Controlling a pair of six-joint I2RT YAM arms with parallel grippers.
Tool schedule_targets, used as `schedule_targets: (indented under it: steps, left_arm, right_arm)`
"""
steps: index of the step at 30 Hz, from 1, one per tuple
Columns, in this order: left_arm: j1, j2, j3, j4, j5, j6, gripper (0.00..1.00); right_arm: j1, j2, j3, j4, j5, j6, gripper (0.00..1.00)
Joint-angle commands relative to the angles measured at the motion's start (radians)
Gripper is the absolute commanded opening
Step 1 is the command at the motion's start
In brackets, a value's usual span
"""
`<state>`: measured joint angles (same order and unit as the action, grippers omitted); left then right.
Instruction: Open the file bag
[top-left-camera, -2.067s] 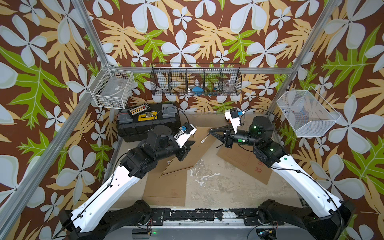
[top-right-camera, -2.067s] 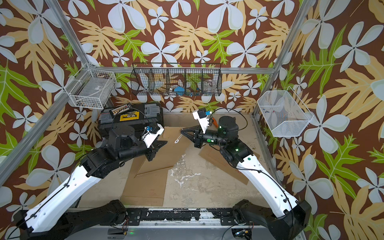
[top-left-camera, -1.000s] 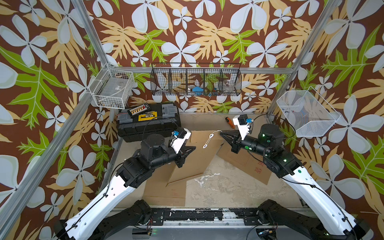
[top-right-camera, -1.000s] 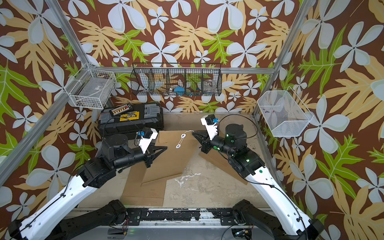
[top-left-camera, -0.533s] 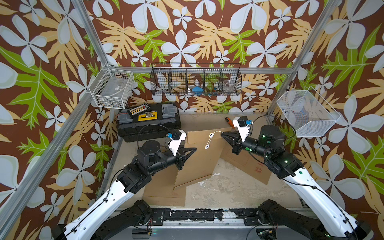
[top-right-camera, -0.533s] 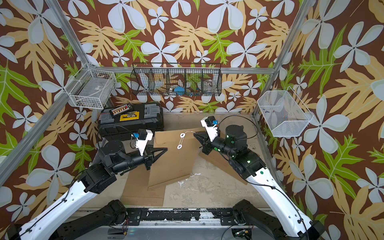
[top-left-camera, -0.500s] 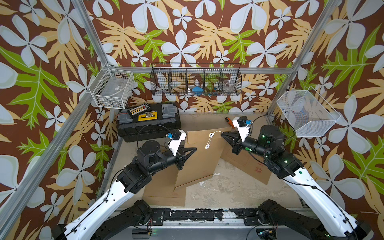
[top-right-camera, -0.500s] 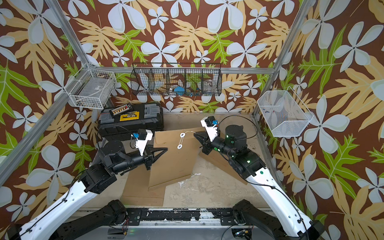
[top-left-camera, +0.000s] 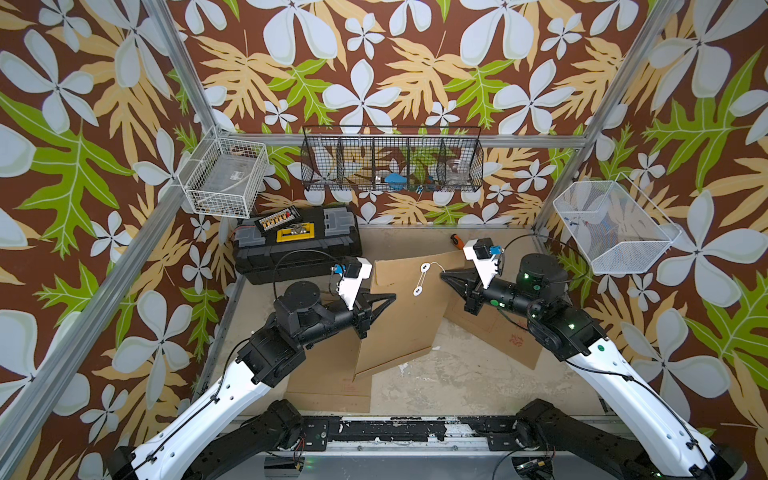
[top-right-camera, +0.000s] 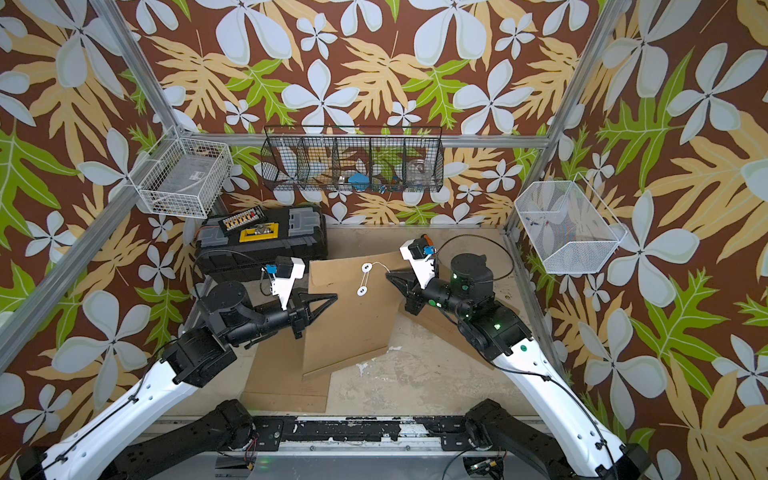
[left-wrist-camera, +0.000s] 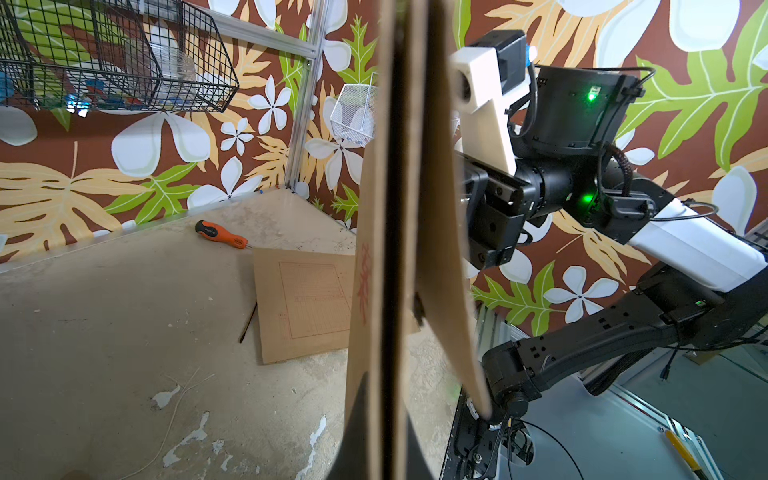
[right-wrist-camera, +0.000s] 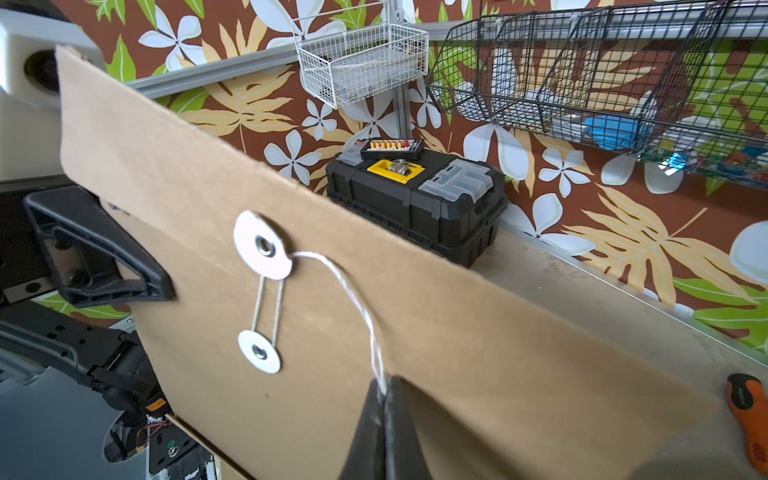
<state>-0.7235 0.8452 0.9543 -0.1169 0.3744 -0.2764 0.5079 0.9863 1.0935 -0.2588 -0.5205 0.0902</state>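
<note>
Kraft file bag (top-left-camera: 399, 324) is up off the desk (top-left-camera: 457, 374), standing nearly upright between the two arms, closure side toward the right arm. Cannot tell whether its lowest corner touches anything.

Left pincer (top-left-camera: 388, 297): clenched on the bag's left edge, just under the flap. In the left wrist view the bag (left-wrist-camera: 432, 166) shows edge-on, running straight out from between the fingers. In the right wrist view one black finger (right-wrist-camera: 104, 257) lies flat on the front face.

Right pincer (right-wrist-camera: 384, 395): clenched on the free end of the white string (right-wrist-camera: 345, 286), in front of the bag's face near its right edge in both top views. The string curves slack from the tip to the upper disc (right-wrist-camera: 262, 245). Two strands run from it down to the lower disc (right-wrist-camera: 259, 351), so the flap is still tied.

Two more kraft file bags lie flat on the desk: one under the left arm (top-left-camera: 328, 374), one under the right arm (top-left-camera: 498, 336).

Black toolbox (top-left-camera: 297, 245) in the back-left corner, with a bit case (top-left-camera: 278, 218) on its lid. Orange-handled screwdriver (top-left-camera: 456, 240) on the desk near the back wall, behind the right pincer.

Black wire basket (top-left-camera: 390, 162) on the back wall, white wire basket (top-left-camera: 224, 174) at left, white mesh basket (top-left-camera: 611, 224) at right.
</note>
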Motion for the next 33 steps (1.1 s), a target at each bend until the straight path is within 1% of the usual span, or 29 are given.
schedule_targets:
  steps: [1,4,5,13,23,27,33]
  left_arm:
    - [-0.001,-0.001,0.002,0.049,-0.002,0.000,0.00]
    - [-0.001,0.003,0.002,0.048,-0.011,0.005,0.00]
    - [-0.001,0.006,0.004,0.048,-0.008,0.004,0.00]
    - [0.000,0.008,0.005,0.045,-0.019,0.008,0.00]
    - [0.001,0.018,0.006,0.039,-0.022,0.011,0.00]
    - [-0.001,0.024,0.006,0.034,-0.048,0.001,0.00]
    - [-0.001,0.040,0.015,0.022,-0.056,-0.019,0.00]
  right_arm:
    - [-0.001,0.006,0.003,-0.025,-0.065,-0.041,0.00]
    - [-0.001,0.014,0.009,-0.051,-0.066,-0.067,0.00]
    - [-0.001,0.016,0.015,-0.063,-0.087,-0.076,0.00]
    - [-0.001,0.018,0.013,-0.102,-0.130,-0.115,0.00]
    - [0.001,0.038,0.017,-0.158,-0.237,-0.169,0.00]
    - [0.006,0.053,0.021,-0.183,-0.247,-0.186,0.00]
    - [0.036,0.067,0.017,-0.200,-0.259,-0.198,0.00]
